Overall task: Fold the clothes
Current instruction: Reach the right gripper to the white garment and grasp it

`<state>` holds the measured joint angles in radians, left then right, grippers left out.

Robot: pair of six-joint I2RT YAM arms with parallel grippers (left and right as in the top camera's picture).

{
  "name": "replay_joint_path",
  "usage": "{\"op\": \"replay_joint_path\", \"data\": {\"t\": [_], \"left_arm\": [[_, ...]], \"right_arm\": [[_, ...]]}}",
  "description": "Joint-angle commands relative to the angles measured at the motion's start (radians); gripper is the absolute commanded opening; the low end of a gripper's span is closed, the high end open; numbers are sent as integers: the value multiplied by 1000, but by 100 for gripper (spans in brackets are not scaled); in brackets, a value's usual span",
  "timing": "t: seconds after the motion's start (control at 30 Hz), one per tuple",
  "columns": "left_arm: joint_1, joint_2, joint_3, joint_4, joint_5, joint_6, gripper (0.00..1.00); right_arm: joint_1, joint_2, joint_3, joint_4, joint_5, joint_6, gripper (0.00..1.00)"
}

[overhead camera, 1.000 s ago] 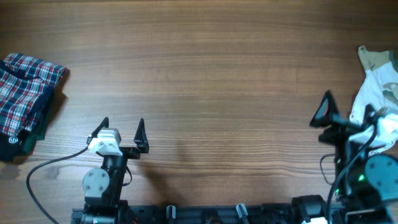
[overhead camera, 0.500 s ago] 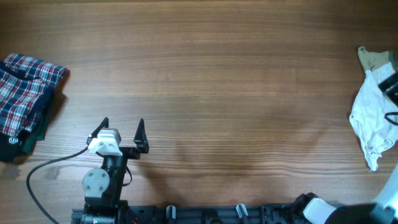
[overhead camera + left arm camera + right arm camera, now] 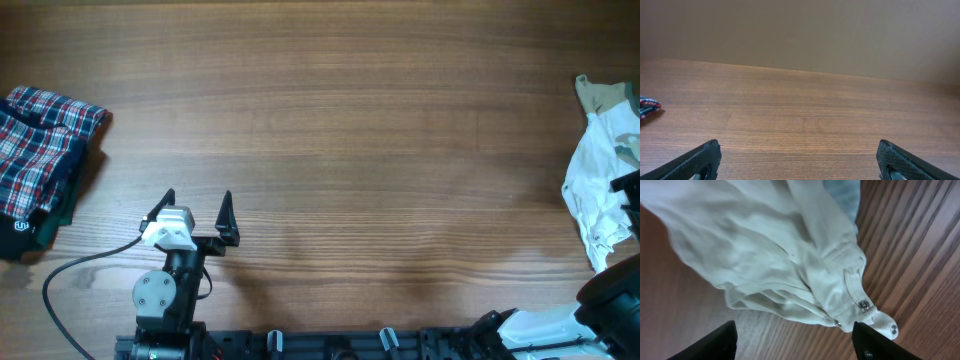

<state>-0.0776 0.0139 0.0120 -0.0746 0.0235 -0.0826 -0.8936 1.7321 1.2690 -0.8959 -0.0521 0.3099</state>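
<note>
The crumpled cream-white cloth shirt with tan patches [image 3: 598, 195] lies unfolded at the right edge of the brown wooden table [image 3: 350, 120]. The right gripper [image 3: 795, 332] hovers over its snap-buttoned hem, fingers spread and clasping nothing. The left gripper [image 3: 197, 203] sits wide apart near the table's front edge, and a red-and-blue plaid garment [image 3: 40, 150] at the left edge looks already folded, so I judge this shirt's folding not yet begun.
</note>
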Motion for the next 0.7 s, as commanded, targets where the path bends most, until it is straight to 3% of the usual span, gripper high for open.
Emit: {"op": "replay_joint_path", "data": {"t": [0.0, 0.1, 0.17, 0.43, 0.53, 0.63, 0.67], "left_arm": [[-5, -7, -6, -1, -6, 20, 100], [-5, -7, -6, -1, -6, 20, 100], [-5, -7, -6, -1, -6, 20, 100], [-5, -7, -6, -1, -6, 20, 100], [-5, -7, -6, -1, -6, 20, 100], [-5, -7, -6, -1, -6, 20, 100], [-5, -7, -6, -1, -6, 20, 100]], "right_arm": [[-24, 13, -80, 48, -1, 8, 67], [-42, 13, -143, 82, 24, 17, 71], [-61, 13, -165, 100, 37, 33, 86], [-87, 90, -165, 126, 37, 33, 87], [-87, 134, -165, 145, 37, 33, 78], [-87, 149, -165, 178, 37, 33, 50], [-87, 149, -165, 182, 32, 33, 34]]}}
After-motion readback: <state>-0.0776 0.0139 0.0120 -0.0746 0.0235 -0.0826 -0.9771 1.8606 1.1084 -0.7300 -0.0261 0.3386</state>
